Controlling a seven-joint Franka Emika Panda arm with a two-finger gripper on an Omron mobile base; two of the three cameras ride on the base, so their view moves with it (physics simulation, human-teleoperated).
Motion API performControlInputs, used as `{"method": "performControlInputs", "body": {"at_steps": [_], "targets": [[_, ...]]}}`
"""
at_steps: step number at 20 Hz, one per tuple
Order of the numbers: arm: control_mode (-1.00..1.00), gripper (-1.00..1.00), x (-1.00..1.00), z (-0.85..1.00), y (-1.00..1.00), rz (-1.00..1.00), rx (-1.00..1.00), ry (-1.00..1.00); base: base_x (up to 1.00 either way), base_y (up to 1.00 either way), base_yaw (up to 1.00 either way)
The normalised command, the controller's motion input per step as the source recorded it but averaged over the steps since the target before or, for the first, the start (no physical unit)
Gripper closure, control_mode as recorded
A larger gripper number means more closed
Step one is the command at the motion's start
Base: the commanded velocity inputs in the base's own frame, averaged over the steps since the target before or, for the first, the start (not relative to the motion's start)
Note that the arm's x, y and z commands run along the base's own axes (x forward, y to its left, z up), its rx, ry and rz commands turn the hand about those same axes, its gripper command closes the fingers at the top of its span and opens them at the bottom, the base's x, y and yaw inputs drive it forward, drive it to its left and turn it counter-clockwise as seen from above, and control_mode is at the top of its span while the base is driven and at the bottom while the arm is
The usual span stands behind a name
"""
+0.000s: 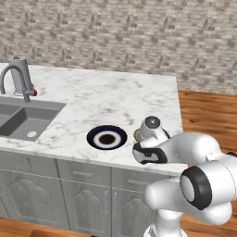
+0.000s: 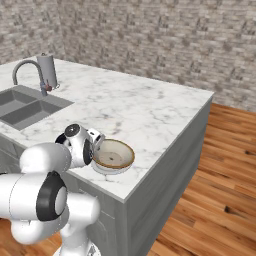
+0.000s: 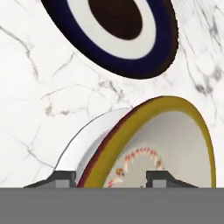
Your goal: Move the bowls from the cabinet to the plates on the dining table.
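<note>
Bowl (image 2: 114, 156) sits near the tabletop (image 2: 145, 112) front edge, just right of the black plate (image 1: 107, 137). The claw (image 3: 111, 177) hovers right over the bowl, jaws apart with one tip over the rim and one over the inside, not gripping; looks like a release. The bowl is white outside, cream inside, with a brownish rim and a small reddish pattern at the bottom.
</note>
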Motion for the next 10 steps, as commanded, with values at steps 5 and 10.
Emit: {"method": "performControlInputs", "body": {"at_steps": [5, 10], "targets": [[-1.00, -1.00, 0.00, -0.10, -0.01, 0.00, 0.00, 0.00, 0.00, 0.00, 0.00], [-1.00, -1.00, -0.02, -0.05, 0.02, 0.00, 0.00, 0.00, 0.00, 0.00, 0.00]]}}
